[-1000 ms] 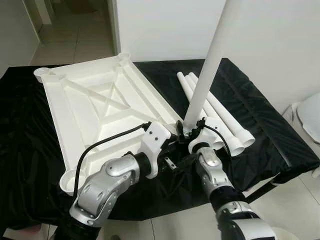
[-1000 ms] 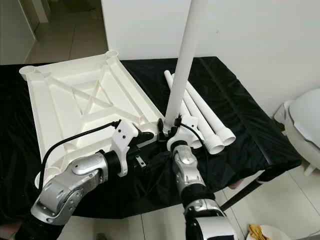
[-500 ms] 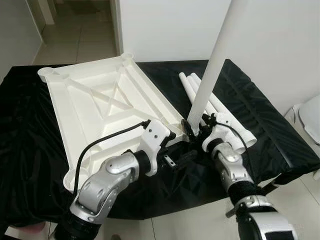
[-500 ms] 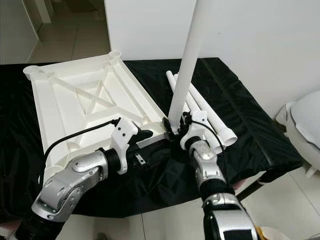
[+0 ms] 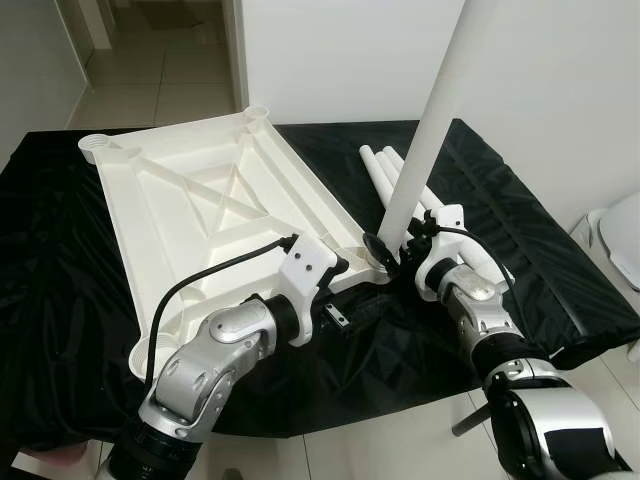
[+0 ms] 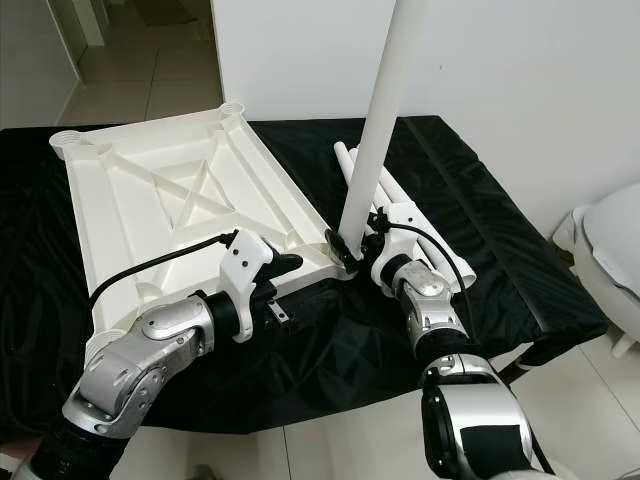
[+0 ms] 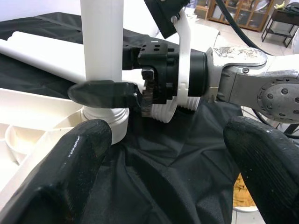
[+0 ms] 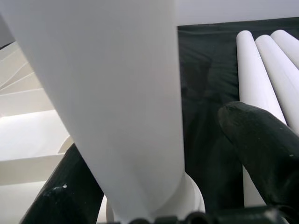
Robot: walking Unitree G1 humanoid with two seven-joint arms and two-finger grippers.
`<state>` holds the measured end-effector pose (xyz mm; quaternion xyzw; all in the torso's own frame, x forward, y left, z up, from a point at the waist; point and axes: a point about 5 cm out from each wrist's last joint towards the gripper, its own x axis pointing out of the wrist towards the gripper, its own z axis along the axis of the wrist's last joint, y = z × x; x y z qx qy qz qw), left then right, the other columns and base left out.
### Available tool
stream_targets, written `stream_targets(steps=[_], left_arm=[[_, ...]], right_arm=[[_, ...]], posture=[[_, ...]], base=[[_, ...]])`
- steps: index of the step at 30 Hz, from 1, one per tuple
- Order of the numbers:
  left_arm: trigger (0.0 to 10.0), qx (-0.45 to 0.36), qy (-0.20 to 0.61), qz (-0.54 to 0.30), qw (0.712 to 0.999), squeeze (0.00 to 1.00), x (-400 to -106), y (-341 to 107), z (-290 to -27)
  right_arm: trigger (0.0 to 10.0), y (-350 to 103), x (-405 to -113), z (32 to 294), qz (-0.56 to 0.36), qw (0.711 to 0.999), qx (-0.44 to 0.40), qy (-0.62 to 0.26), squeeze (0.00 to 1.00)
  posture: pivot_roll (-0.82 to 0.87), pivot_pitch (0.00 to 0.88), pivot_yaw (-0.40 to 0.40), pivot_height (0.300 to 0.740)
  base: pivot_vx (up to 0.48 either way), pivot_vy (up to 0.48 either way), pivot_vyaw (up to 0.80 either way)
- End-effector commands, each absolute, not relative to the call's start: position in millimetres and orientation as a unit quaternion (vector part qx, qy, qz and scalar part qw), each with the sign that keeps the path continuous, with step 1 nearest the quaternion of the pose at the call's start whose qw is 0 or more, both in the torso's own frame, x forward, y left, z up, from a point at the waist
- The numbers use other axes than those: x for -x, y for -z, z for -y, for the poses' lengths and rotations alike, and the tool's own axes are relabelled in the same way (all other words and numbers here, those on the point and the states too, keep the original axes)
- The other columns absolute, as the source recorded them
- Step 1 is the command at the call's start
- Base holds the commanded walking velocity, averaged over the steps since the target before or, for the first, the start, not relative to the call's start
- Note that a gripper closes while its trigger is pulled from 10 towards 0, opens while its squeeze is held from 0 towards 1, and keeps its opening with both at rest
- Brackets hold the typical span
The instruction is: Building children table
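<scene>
Open around the upright leg at the tabletop's corner, right gripper crowds spare legs; left gripper open.

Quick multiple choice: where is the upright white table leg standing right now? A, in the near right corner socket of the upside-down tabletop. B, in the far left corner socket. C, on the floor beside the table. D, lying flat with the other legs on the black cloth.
A: the upright leg rises from the corner socket of the tabletop nearest the right gripper, whose fingers flank its base, while the spare legs lie flat on the black cloth.
</scene>
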<state>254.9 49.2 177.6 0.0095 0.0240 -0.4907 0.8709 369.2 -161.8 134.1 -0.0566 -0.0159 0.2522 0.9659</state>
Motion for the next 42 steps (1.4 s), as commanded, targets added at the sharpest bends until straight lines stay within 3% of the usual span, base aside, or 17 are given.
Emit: stream_targets(steps=[1, 9, 10, 11, 12, 26, 33, 41, 42], left_arm=[[10.0, -0.009, 0.488, -0.026, 0.873, 0.00, -254.3, -177.5, -50.7], [10.0, -0.008, 0.487, -0.026, 0.873, 0.00, -253.4, -177.9, -50.7], [10.0, -0.008, 0.485, -0.026, 0.874, 0.00, -253.3, -177.6, -51.3], [10.0, -0.008, 0.485, -0.026, 0.874, 0.00, -253.3, -177.6, -51.3], [10.0, -0.009, 0.484, -0.027, 0.874, 0.00, -253.2, -177.6, -51.8], [10.0, -0.008, 0.484, -0.026, 0.875, 0.00, -253.2, -178.0, -52.0], [10.0, -0.008, 0.485, -0.026, 0.874, 0.00, -252.7, -178.1, -51.6], [10.0, -0.007, 0.487, -0.026, 0.873, 0.00, -252.6, -178.0, -50.8], [10.0, -0.007, 0.489, -0.026, 0.872, 0.00, -252.5, -177.8, -49.4]], right_arm=[[10.0, -135.9, -371.4, 159.3, 0.009, 0.960, 0.064, -0.272, 0.00], [9.8, -136.9, -374.1, 153.8, -0.008, 0.948, 0.069, -0.311, 0.00], [1.7, -137.2, -374.4, 152.9, -0.011, 0.945, 0.074, -0.318, 0.00], [1.7, -137.2, -374.4, 152.9, -0.011, 0.945, 0.074, -0.318, 0.00], [0.0, -137.3, -374.6, 152.2, -0.015, 0.942, 0.079, -0.326, 0.00], [0.0, -129.4, -371.0, 156.9, -0.030, 0.940, 0.062, -0.333, 0.00], [0.0, -123.4, -373.2, 154.1, -0.025, 0.971, 0.040, -0.236, 0.00], [0.0, -122.8, -374.4, 147.8, -0.016, 0.983, 0.013, -0.180, 0.00], [0.0, -122.7, -374.2, 138.9, -0.004, 0.992, -0.008, -0.124, 0.00]], posture=[[0.01, 0.015, -0.026, 0.740], [0.02, 0.018, -0.027, 0.740], [0.02, 0.019, -0.028, 0.740], [0.02, 0.019, -0.028, 0.740], [0.02, 0.019, -0.029, 0.740], [0.01, 0.018, -0.028, 0.740], [0.01, 0.018, -0.026, 0.740], [0.00, 0.016, -0.028, 0.740], [0.00, 0.011, -0.031, 0.740]], base=[[0.000, 0.000, 0.00], [0.000, 0.000, 0.00], [0.000, 0.000, 0.00], [0.000, 0.000, 0.00], [0.000, 0.000, 0.00], [0.000, 0.000, 0.00], [0.000, 0.000, 0.00], [0.000, 0.000, 0.00], [0.000, 0.000, 0.00]])
